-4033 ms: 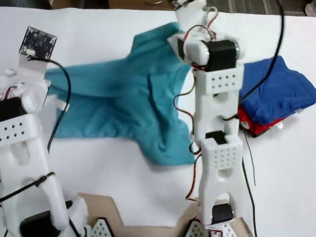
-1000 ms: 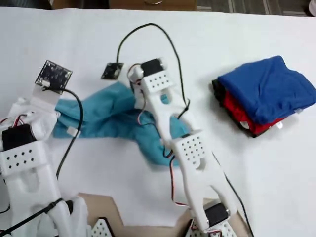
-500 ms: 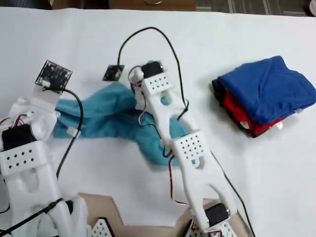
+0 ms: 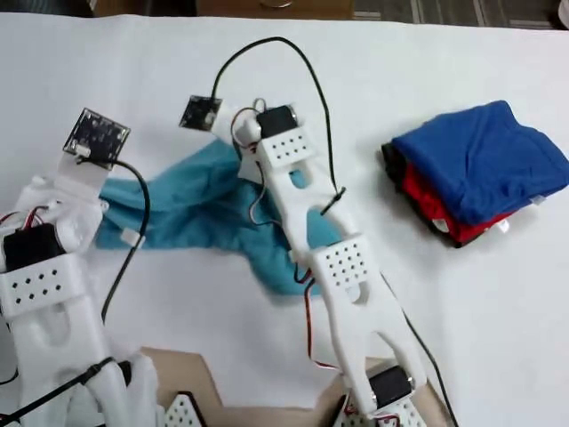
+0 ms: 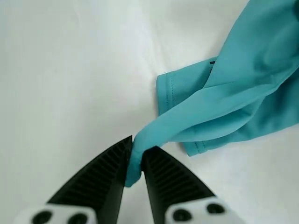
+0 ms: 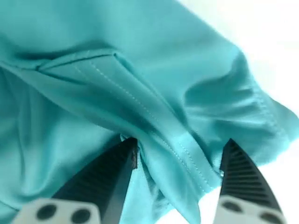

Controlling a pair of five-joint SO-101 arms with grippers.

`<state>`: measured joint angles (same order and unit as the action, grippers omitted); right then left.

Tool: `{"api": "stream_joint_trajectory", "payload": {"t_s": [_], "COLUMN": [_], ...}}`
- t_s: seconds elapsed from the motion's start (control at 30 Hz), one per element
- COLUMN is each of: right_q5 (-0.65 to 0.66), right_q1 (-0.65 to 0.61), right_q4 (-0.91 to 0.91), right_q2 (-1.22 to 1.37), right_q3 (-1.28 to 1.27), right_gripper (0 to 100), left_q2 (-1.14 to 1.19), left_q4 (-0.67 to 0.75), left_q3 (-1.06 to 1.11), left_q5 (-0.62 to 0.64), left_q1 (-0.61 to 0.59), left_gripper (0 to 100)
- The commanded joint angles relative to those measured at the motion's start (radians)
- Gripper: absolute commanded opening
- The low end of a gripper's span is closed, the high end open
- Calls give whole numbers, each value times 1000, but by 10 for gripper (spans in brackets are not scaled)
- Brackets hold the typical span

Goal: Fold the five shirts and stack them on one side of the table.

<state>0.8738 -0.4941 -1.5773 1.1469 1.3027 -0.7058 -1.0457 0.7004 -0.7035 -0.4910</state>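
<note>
A teal shirt (image 4: 191,213) lies bunched on the white table (image 4: 427,53), left of centre. My left gripper (image 5: 134,161) is shut on a thin pulled-out fold of the teal shirt (image 5: 243,84) at its left end, beside a sleeve cuff (image 5: 173,88). My right arm (image 4: 302,205) reaches diagonally over the cloth. Its gripper (image 6: 180,163) is open low over the teal shirt (image 6: 93,46), and a stitched hem runs between the wide-apart jaws. At the right side sits a stack of folded shirts, blue shirt (image 4: 484,160) on top, red shirt (image 4: 427,206) beneath, a dark one under that.
The left arm (image 4: 44,267) stands at the table's left front, with its camera board (image 4: 96,135) above the shirt's end. Black cables loop over the cloth and the table behind it. Brown cardboard (image 4: 178,374) lies at the front edge between the arm bases.
Four seconds ago the shirt lay spread wide with the right arm beyond it; now it is gathered narrower. In the last second the right arm's wrist shifted slightly farther back.
</note>
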Motion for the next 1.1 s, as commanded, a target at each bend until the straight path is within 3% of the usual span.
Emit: {"api": "stream_joint_trajectory", "payload": {"t_s": [0.0, 0.3, 0.53, 0.67, 1.07], "right_q5": [-9, -9, -14, -80, -83], "right_q1": [2, 2, -19, -25, -93], "right_q4": [-12, -48, 48, 74, -36], "right_q2": [-116, -269, -131, -45, 7], "right_q3": [71, 121, -20, -6, -14], "right_gripper": [276, 276, 276, 276, 276], "left_q2": [-29, -29, -29, -29, -29], "left_q4": [5, 6, 23, 25, 25], "left_q3": [-12, -12, -10, -8, -10], "left_q5": [-6, -6, -6, -6, -6], "left_q1": [6, 6, 6, 6, 6], "left_gripper": [20, 20, 20, 20, 20]}}
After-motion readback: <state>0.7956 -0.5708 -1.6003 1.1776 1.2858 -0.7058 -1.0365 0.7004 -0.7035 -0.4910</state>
